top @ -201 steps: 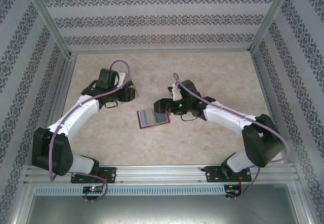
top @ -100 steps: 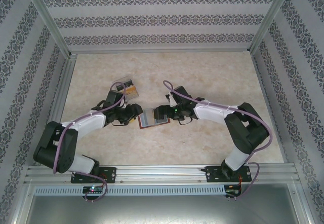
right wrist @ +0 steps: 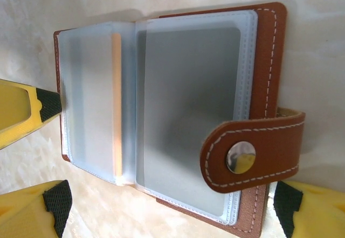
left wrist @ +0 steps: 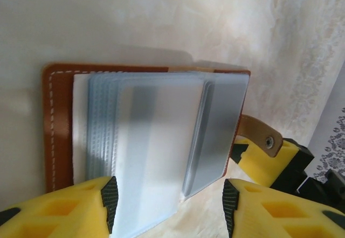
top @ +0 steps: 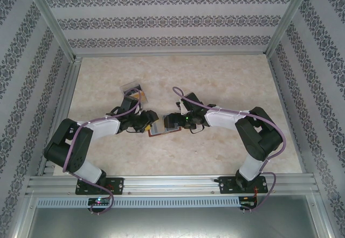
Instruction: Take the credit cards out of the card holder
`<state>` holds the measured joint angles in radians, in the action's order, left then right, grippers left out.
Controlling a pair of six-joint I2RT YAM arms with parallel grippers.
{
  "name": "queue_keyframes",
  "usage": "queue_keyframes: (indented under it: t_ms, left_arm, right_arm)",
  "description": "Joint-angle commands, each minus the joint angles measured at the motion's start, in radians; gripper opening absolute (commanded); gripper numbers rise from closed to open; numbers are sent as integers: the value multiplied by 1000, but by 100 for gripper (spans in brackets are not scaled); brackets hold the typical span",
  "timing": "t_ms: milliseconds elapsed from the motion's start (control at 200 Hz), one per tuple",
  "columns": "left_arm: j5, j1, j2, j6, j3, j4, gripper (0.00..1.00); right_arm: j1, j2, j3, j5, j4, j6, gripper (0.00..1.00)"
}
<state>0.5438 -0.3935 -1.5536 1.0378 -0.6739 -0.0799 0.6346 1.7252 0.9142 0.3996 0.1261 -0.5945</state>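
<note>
Lying open and flat near the middle of the pale marbled desk (top: 226, 76) is one thin brown leather card holder (right wrist: 183, 98) with blue-grey translucent sleeves, its long axis running left to right. The left arm's yellow fingers (left wrist: 81, 205) stand apart, straddling the loose sleeves' edge. The right arm's fingers (right wrist: 32, 211) gape wide around the snap-tab side. Both are equally near. One small clear plastic box (top: 132, 89) sits farther back, leftward. The cards cannot be counted.

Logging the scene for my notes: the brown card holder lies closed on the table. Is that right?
No: the card holder lies open, not closed, on the table, its clear sleeves fanned out, as the right wrist view shows.
</note>
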Motion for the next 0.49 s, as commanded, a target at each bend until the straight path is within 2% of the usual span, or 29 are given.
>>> queue_keyframes:
  t_ms: [0, 230, 350, 440, 490]
  left_arm:
    - [14, -15, -23, 19, -21, -52, 56]
    - [-10, -16, -12, -3, -29, 0, 55]
    - [-25, -16, 10, -27, -39, 40, 55]
    - [-21, -16, 3, -30, -38, 40, 55]
    - [-19, -16, -1, -25, -34, 32, 55]
  right_arm:
    - [2, 27, -20, 24, -30, 12, 98]
    - [2, 23, -20, 21, -29, 8, 97]
    - [3, 17, -27, 19, -34, 7, 86]
    - [3, 13, -31, 17, -37, 6, 66]
    - [3, 13, -30, 13, -37, 4, 63]
